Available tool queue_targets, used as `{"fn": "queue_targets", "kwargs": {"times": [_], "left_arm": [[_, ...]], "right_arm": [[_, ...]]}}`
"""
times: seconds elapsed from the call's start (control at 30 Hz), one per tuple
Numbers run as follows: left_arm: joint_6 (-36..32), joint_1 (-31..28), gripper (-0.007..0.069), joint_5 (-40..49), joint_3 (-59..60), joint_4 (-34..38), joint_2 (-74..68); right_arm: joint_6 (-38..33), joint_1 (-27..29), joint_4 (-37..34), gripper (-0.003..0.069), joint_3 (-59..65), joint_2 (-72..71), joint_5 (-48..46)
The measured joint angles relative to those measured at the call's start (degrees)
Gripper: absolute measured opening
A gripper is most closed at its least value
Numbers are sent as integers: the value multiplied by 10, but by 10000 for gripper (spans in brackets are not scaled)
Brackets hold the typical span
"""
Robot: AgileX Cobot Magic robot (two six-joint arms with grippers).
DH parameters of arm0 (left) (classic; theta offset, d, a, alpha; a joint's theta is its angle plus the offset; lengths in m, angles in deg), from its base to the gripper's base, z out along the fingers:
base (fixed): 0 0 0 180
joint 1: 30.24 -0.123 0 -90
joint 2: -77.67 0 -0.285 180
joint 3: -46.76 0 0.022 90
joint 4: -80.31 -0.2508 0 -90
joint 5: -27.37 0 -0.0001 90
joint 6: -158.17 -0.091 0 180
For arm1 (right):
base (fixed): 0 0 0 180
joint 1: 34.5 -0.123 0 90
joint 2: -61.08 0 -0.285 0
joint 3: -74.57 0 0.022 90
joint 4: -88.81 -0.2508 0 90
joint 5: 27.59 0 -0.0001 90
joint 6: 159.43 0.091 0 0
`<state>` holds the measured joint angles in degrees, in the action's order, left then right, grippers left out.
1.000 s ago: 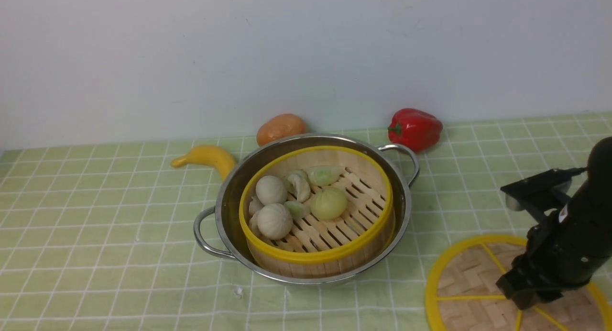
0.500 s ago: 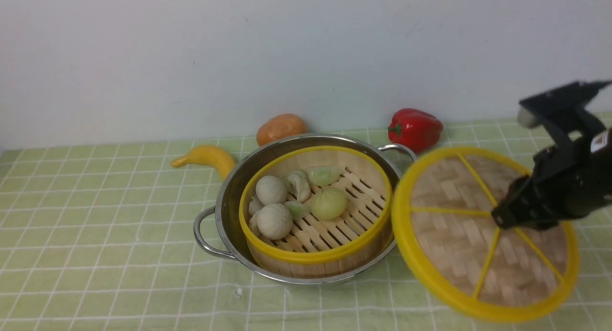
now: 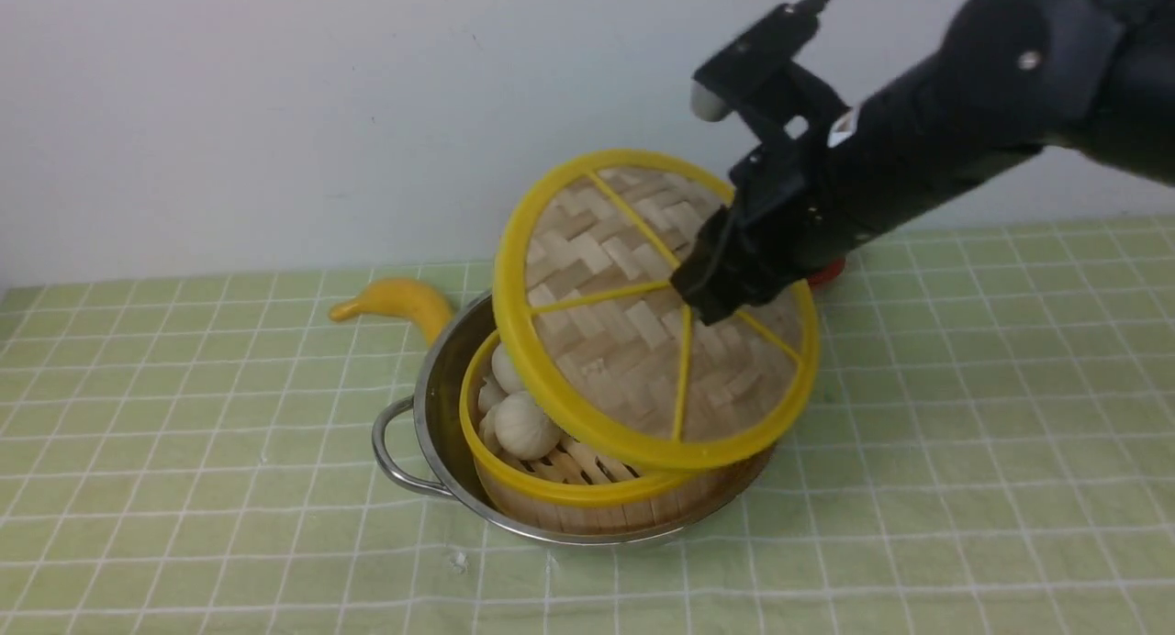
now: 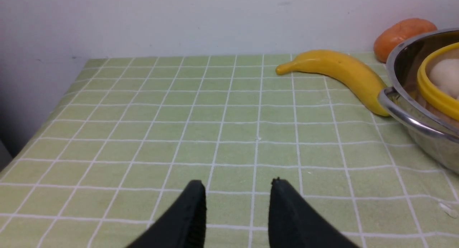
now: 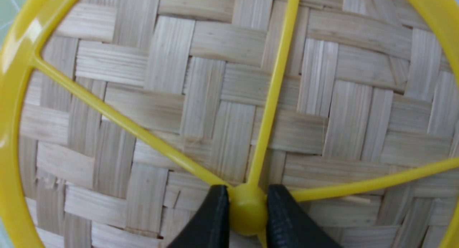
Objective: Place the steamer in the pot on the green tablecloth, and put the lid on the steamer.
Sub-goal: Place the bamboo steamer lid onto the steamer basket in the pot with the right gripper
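lid (image 3: 606, 341) tilted above steamer (image 3: 514, 477), hub pinched in right jaws; half a second ago it hung at 3 o'clock of pot (image 3: 430, 406) | steamer sits in pot, unmoved, buns (image 3: 525, 424) showing at 8 o'clock | left jaws apart, empty | tablecloth (image 3: 184, 433) underneath, banana (image 3: 395, 297) at pot's 11 o'clock, white wall (image 3: 275, 112) behind

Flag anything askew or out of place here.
The lid hangs tilted over the steamer, pinched at its hub by the right gripper and not seated flat on the rim. Nothing spilled or damaged shows.
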<state>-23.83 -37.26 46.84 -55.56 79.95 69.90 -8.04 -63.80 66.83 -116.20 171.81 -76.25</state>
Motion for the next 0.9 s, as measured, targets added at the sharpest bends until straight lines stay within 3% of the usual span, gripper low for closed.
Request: {"fn": "queue_targets", "kwargs": {"times": [0.3, 0.9], "left_arm": [[0, 0, 243, 0, 0, 0, 0], [-1, 0, 243, 0, 0, 0, 0]], "right_arm": [[-2, -3, -2, 147, -63, 91, -29], [-80, -4, -24, 146, -63, 96, -15]]}}
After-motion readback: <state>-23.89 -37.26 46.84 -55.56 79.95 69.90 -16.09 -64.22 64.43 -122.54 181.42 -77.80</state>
